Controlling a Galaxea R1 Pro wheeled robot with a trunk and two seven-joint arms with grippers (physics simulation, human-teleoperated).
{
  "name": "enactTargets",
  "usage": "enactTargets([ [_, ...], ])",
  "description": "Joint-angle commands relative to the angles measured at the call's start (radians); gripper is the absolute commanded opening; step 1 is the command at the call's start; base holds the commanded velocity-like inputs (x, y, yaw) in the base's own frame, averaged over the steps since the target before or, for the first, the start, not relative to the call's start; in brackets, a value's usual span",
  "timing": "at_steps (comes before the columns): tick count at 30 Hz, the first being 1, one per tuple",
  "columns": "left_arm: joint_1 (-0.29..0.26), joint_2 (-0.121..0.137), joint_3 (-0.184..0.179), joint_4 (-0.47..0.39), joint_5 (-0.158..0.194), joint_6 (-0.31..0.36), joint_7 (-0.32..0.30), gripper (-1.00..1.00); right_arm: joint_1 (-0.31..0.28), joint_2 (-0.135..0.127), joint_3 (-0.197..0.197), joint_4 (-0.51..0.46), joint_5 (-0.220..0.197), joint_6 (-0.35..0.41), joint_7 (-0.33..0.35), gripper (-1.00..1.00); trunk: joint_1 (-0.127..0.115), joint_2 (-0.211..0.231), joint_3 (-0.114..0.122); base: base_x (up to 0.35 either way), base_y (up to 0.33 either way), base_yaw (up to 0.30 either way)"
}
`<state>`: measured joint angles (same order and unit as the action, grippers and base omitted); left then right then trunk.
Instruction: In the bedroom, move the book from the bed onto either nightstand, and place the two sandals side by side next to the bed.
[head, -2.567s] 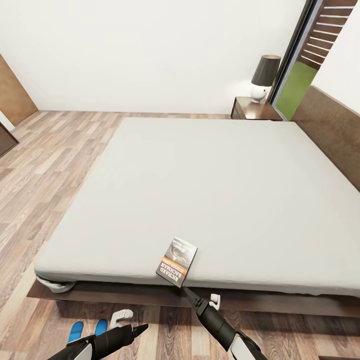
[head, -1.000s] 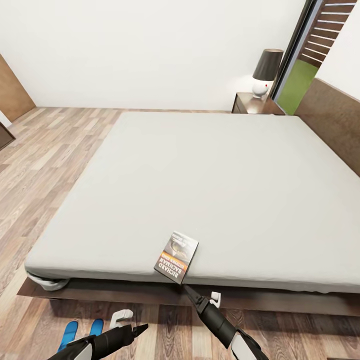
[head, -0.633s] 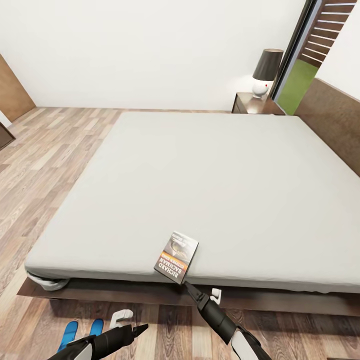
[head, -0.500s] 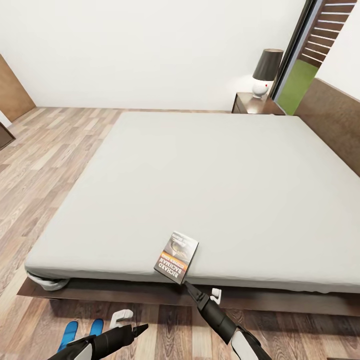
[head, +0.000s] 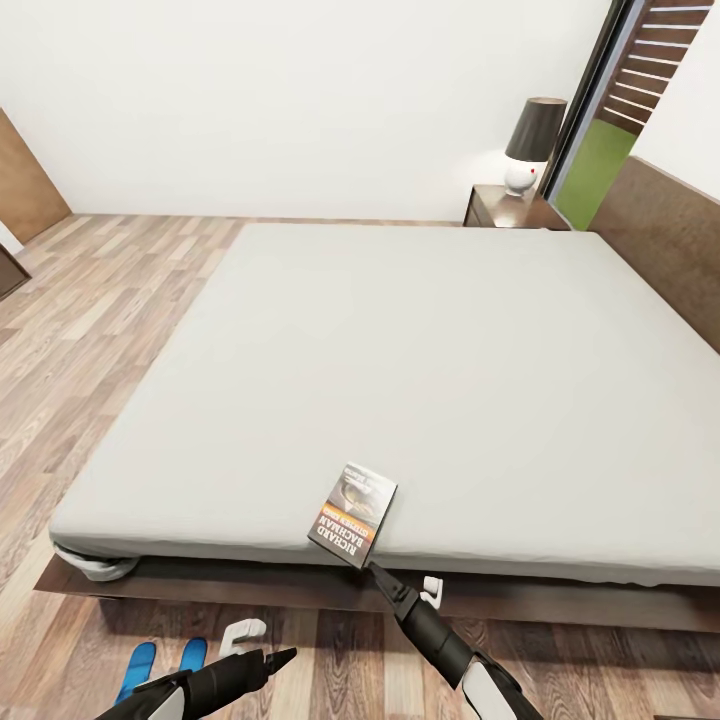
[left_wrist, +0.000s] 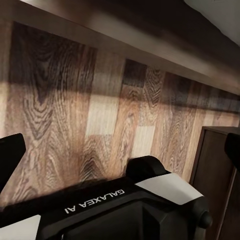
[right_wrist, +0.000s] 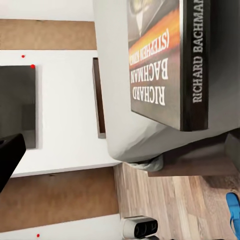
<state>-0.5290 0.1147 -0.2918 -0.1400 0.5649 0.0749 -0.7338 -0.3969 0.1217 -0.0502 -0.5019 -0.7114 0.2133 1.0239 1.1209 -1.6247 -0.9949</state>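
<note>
Readable on the book's (right_wrist: 167, 60) spine up close: "RICHARD BACHMAN", fingers apart before it. From above: one book (head: 353, 513) at the bed's (head: 420, 380) near edge, two sandals (head: 160, 664) on the floor, one nightstand (head: 505, 208). Right gripper (head: 375, 575) just short of the book; left gripper (head: 283, 655) low, open wide.

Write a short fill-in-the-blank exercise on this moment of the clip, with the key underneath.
1. The book lies on the bed's ____ mattress, at its near edge.
2. The two blue sandals lie on the ____.
3. A lamp with a dark shade stands on the ____ beside the headboard.
4. The right end effector points at the ____.

Missing words: grey; floor; nightstand; book
</note>
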Motion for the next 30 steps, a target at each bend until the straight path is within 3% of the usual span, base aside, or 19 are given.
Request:
enactTargets([
  [1, 0.000, 0.001, -0.005, -0.001, 0.010, 0.008, -0.002, 1.00, 0.000, 0.001, -0.005, 0.000, -0.002, 0.011, 0.004, 1.00, 0.000, 0.000, -0.001, 0.000, 0.087, 0.000],
  [8, 0.000, 0.001, -0.005, -0.001, 0.010, 0.008, -0.002, 1.00, 0.000, 0.001, -0.005, 0.000, -0.002, 0.010, 0.004, 1.00, 0.000, 0.000, -0.001, 0.000, 0.136, 0.000],
  [30, 0.000, 0.000, -0.006, -0.001, 0.010, 0.007, -0.002, 1.00, 0.000, 0.001, -0.005, 0.000, -0.002, 0.010, 0.004, 1.00, 0.000, 0.000, -0.001, 0.035, 0.004, 0.000],
])
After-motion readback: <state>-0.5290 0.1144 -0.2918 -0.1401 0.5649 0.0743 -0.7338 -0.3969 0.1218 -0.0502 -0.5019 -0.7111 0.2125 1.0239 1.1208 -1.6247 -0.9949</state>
